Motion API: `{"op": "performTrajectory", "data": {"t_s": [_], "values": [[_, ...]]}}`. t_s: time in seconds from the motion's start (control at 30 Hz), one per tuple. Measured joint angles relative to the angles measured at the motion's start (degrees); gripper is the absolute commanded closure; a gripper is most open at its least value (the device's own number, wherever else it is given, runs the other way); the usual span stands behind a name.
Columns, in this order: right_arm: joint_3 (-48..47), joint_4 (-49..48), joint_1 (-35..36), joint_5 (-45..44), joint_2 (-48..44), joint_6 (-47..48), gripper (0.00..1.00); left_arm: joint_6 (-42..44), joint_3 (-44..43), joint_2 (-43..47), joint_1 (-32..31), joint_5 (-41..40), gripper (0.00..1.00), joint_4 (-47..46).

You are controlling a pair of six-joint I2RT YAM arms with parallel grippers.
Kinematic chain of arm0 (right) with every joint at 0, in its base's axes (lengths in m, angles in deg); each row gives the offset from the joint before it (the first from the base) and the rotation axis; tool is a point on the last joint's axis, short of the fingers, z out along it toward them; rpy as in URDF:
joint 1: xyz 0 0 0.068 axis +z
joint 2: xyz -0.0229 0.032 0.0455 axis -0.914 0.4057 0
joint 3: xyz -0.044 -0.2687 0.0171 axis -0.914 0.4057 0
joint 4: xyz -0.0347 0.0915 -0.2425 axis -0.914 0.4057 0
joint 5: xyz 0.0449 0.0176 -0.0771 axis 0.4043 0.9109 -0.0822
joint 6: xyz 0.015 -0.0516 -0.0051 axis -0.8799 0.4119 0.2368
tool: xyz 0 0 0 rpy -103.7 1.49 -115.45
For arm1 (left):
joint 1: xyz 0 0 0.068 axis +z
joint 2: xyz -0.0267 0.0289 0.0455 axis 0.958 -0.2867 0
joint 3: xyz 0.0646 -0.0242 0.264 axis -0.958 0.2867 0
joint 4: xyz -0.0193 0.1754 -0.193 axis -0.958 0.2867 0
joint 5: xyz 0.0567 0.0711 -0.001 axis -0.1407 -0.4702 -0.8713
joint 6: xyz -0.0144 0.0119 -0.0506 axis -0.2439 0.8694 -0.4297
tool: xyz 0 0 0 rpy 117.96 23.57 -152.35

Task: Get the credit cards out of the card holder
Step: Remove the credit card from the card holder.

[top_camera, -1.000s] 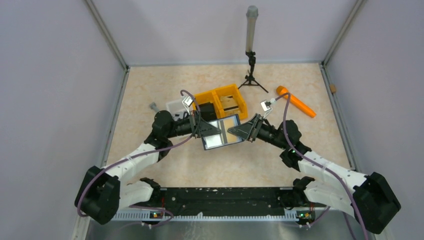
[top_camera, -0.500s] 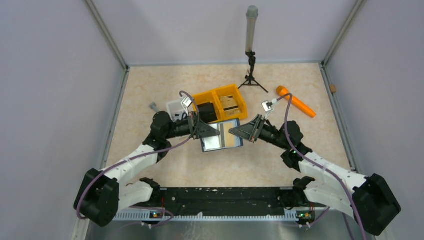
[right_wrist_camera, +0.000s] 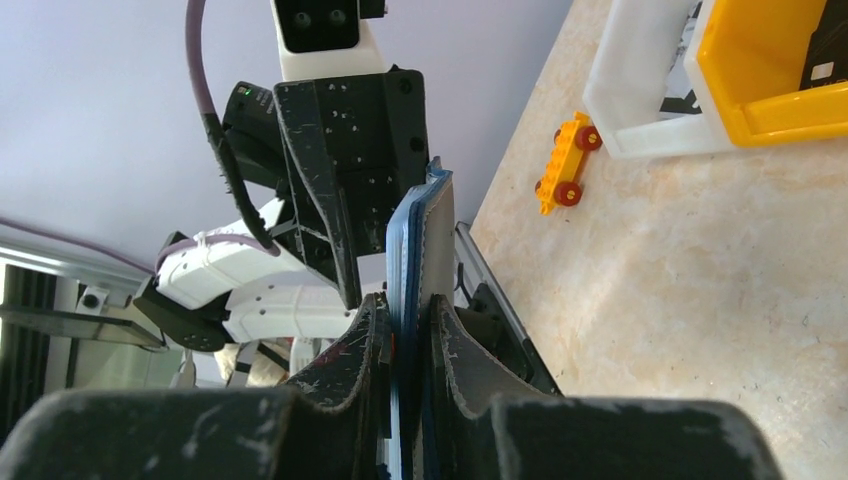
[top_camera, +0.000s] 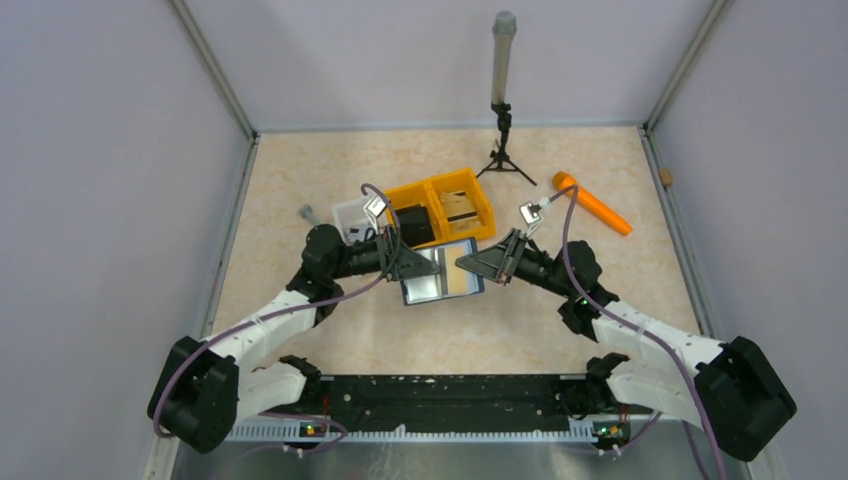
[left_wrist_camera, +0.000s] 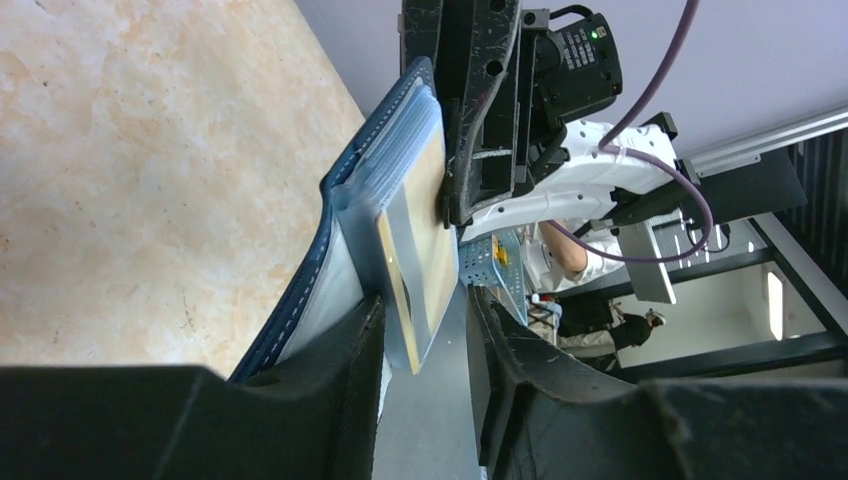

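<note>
Over the beige table [top_camera: 300, 170], right gripper [right_wrist_camera: 408, 315] clamps the card holder [right_wrist_camera: 422, 225], left gripper [left_wrist_camera: 425, 305] gapes just above it, so I'd guess pinching a card [left_wrist_camera: 428, 215] comes next.

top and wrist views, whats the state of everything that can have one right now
card holder: open, lifted, inner faces up
cards: in their pockets, none out
left gripper: open, jaws above the card holder's inner face
right gripper: shut on the card holder
bin: upright, things inside
</note>
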Motion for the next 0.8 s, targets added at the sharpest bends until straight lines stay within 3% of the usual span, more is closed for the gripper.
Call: {"op": "performTrajectory", "data": {"t_s": [0.07,0.2,0.8], "values": [[0.28,-1.27,-0.02,0.20,0.68,-0.55,1.00,-0.28,0.00,-0.15,-0.28,0.24,0.73,-0.59],[0.72,-3.89,-0.37,1.01,1.07,-1.97,1.00,-1.64,0.15,-1.16,-0.39,0.37,1.00,-2.19],[2.67,-4.00,-4.11,2.01,-2.91,-2.97,1.00,-4.46,2.89,0.20,1.64,1.68,1.00,-7.15]]}}
